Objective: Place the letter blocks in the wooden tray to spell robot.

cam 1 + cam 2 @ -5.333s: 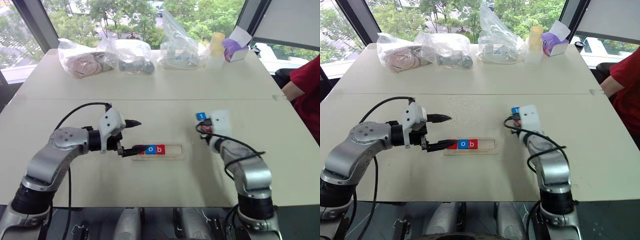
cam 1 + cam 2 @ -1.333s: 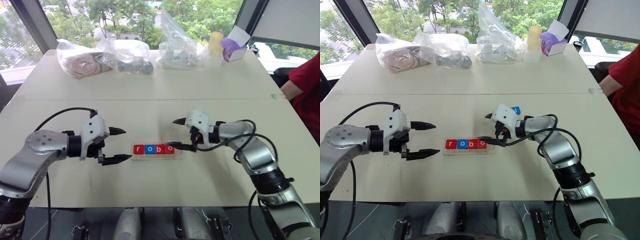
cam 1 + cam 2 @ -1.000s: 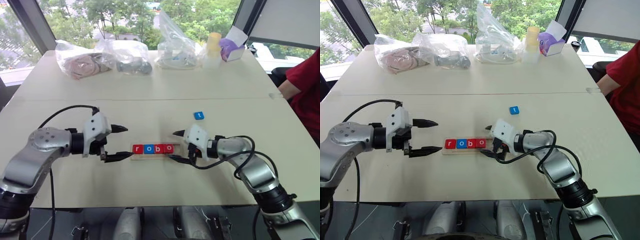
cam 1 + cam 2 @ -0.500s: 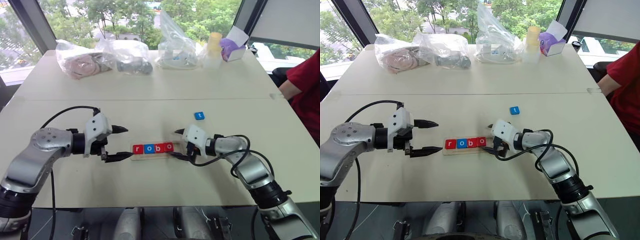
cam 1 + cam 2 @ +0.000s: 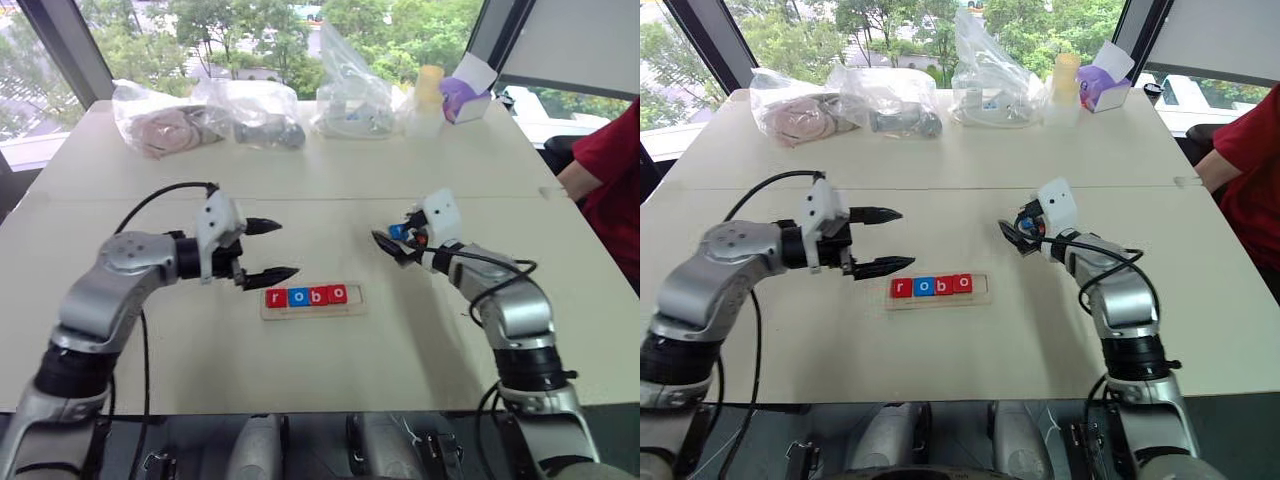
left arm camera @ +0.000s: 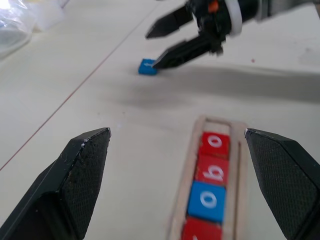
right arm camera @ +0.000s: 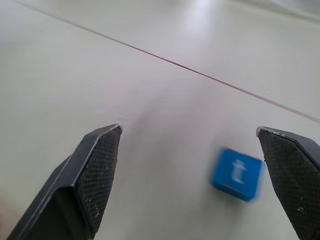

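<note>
The wooden tray (image 5: 357, 298) lies at mid-table with four letter blocks in its groove, reading r (image 5: 275, 298), o (image 5: 293, 297), b (image 5: 311, 296), o (image 5: 338, 294). Its right end is bare. A blue t block (image 7: 236, 173) lies flat on the table, behind and to the right of the tray. My right gripper (image 5: 388, 243) hovers open just in front of the t block, which sits between its fingertips' lines in the right wrist view. Open and empty, my left gripper (image 5: 273, 249) hangs above the table just behind the tray's left end.
Several clear plastic bags (image 5: 255, 110), a pale bottle (image 5: 431, 92) and a purple-and-white box (image 5: 466, 92) line the table's far edge. A person's red sleeve (image 5: 612, 160) shows at the right edge. A seam (image 5: 330, 199) runs across the table behind the tray.
My right gripper has left the tray's right end and swung back and right to the t block. My left gripper has risen and moved right and away from me, behind the tray's left end.
</note>
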Robot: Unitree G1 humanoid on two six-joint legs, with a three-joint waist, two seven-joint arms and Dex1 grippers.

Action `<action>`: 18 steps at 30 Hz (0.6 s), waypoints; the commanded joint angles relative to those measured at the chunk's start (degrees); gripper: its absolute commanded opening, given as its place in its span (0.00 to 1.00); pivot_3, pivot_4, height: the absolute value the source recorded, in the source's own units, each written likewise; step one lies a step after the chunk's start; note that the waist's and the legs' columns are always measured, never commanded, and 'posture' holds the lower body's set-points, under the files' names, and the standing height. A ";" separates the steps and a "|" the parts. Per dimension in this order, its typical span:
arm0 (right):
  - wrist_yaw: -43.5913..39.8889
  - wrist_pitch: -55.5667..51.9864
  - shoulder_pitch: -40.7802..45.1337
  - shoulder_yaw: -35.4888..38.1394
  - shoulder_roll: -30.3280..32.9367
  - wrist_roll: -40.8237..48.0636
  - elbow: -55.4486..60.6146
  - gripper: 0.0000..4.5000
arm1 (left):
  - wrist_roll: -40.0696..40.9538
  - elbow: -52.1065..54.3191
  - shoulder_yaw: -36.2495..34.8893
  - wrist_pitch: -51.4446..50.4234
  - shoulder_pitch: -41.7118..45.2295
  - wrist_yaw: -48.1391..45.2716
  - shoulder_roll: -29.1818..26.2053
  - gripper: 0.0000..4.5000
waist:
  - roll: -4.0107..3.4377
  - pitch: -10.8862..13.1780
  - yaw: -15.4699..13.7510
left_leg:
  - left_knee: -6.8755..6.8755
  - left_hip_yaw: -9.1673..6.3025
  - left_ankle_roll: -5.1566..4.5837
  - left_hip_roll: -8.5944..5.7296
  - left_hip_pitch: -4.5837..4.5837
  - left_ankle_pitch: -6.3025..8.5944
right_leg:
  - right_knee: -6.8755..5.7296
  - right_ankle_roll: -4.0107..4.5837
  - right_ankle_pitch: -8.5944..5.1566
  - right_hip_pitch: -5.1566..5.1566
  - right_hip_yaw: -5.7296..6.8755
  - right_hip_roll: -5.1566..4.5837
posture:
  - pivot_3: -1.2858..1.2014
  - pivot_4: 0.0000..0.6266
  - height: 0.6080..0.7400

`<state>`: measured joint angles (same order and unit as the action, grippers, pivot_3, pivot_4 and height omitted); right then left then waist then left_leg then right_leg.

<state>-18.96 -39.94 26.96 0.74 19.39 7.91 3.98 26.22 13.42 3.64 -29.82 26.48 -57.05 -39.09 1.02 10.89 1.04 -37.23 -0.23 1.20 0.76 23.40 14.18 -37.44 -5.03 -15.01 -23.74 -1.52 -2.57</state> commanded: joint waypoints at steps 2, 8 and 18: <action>10.61 1.06 0.53 0.85 -5.87 -4.05 -1.79 0.98 | -1.64 -1.04 1.21 2.51 2.41 -0.51 1.50 1.00 | -0.01 0.00 0.07 | 0.04 0.00 0.00 0.01 0.08 0.00 | -0.05 0.01 -0.01 -0.14 0.01 0.03 | 0.52 0.24 1.00; 16.02 3.31 -0.34 -0.32 -8.52 -7.65 -7.86 0.98 | -2.81 -3.62 1.35 4.43 2.76 -1.87 1.61 1.00 | -0.02 0.01 0.07 | 0.05 -0.01 0.01 0.01 0.08 0.00 | -0.09 0.01 0.00 -0.20 -0.06 0.02 | 0.52 0.24 1.00; 14.36 6.61 0.83 -1.49 -8.25 -7.97 -12.45 0.26 | -3.09 -2.77 0.61 4.84 0.70 -1.07 1.96 1.00 | 0.00 -0.01 -0.02 | -0.05 -0.03 0.00 0.04 -0.11 -0.01 | -0.06 0.01 -0.01 0.14 -0.01 0.01 | 0.52 0.24 1.00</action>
<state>-4.23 -32.85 27.81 -0.41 10.62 0.77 -7.55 23.09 8.85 5.54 -25.75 27.18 -58.43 -36.80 1.03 10.88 1.02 -37.28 -0.26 1.20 0.80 23.29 14.17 -37.50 -5.02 -15.02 -23.60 -1.53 -2.57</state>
